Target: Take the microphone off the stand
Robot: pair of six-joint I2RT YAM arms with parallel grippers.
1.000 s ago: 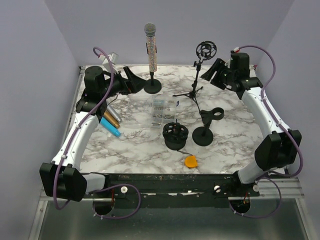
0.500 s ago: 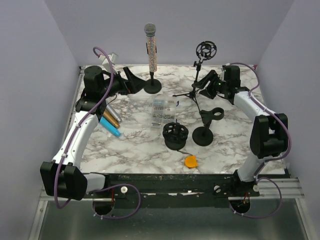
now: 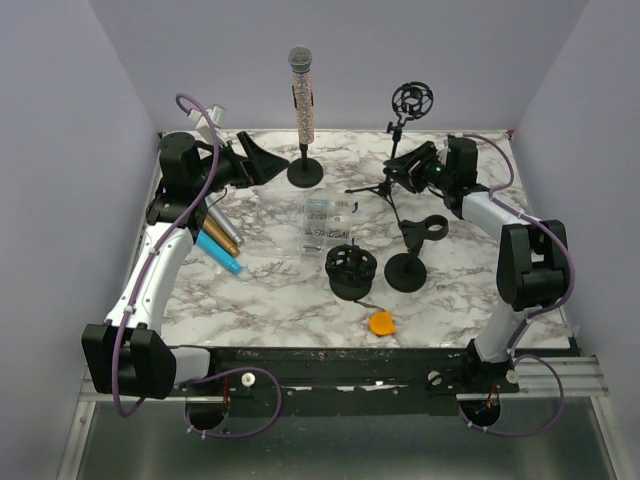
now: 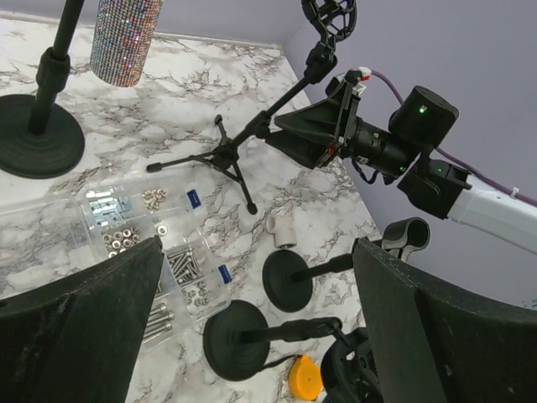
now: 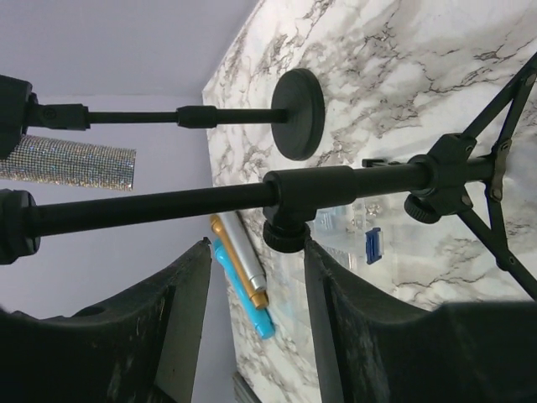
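The glittery silver microphone [image 3: 301, 95] stands upright in its round-base stand [image 3: 305, 174] at the back centre. It also shows in the left wrist view [image 4: 126, 38] and the right wrist view [image 5: 67, 164]. My left gripper [image 3: 262, 160] is open and empty, just left of the stand's base and apart from it; its fingers [image 4: 75, 336] frame the table. My right gripper [image 3: 405, 168] is open and empty beside the tripod stand's pole [image 5: 210, 201], which crosses just ahead of its fingertips [image 5: 369, 336].
The tripod stand carries a shock mount [image 3: 411, 100]. A clear box of screws [image 3: 325, 222], a black shock mount [image 3: 351, 270] on a round-base stand, a short clip stand [image 3: 410, 265] and an orange tape measure [image 3: 381, 322] sit mid-table. Gold, silver and blue microphones [image 3: 220, 245] lie at left.
My right arm has swung left from the back right corner to the tripod stand. My left gripper has shifted slightly to the left.
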